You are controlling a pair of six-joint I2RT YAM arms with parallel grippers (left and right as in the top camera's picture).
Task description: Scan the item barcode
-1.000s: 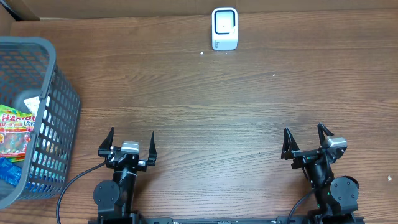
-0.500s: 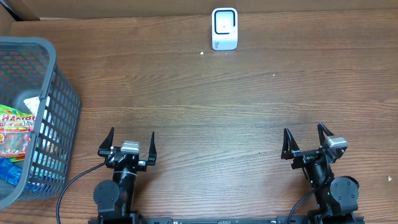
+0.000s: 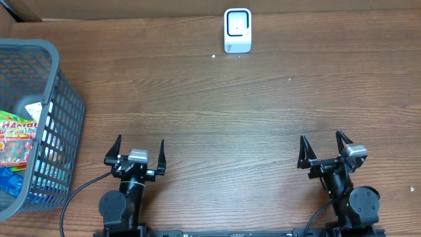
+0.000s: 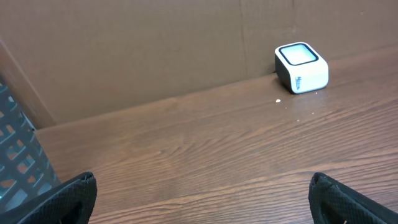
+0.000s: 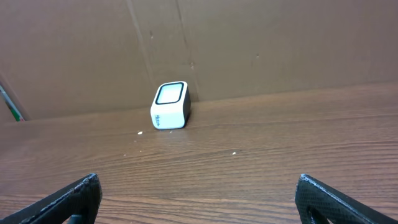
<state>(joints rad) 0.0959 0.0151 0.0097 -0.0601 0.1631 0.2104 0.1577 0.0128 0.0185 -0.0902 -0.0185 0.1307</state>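
So, your left gripper (image 3: 139, 150) and right gripper (image 3: 324, 146) both sit wide open, holding nothing. The gummy bag (image 3: 14, 141) lies in the grey basket (image 3: 62, 118) on your left; the white scanner (image 3: 237, 30) stands at the far edge.

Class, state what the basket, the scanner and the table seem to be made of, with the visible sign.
Basket: likely moulded plastic, matte grey; open lattice walls. Scanner: seemingly smooth white plastic; rounded shell. Table: wood or wood-look laminate; brown grain lines.
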